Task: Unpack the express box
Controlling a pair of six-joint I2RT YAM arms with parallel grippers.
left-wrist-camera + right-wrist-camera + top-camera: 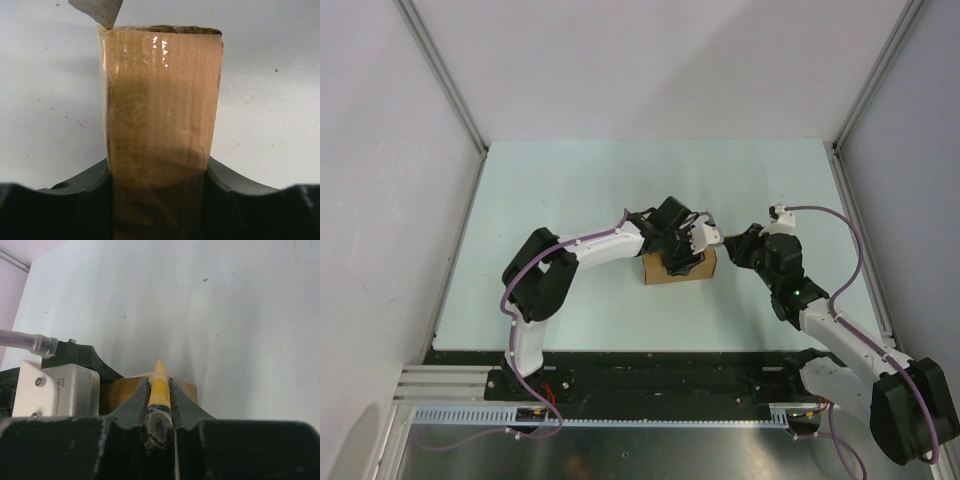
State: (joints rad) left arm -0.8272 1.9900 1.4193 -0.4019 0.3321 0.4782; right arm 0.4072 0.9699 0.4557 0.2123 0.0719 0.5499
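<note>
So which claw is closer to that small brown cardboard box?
Left. The left gripper is clamped around the small brown cardboard box; the right gripper, holding a slim yellow knife, sits just beside it.

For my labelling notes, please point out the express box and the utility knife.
express box (160,100), left wrist view, middle of its taped brown face
utility knife (160,385), right wrist view, yellow ribbed handle
</note>
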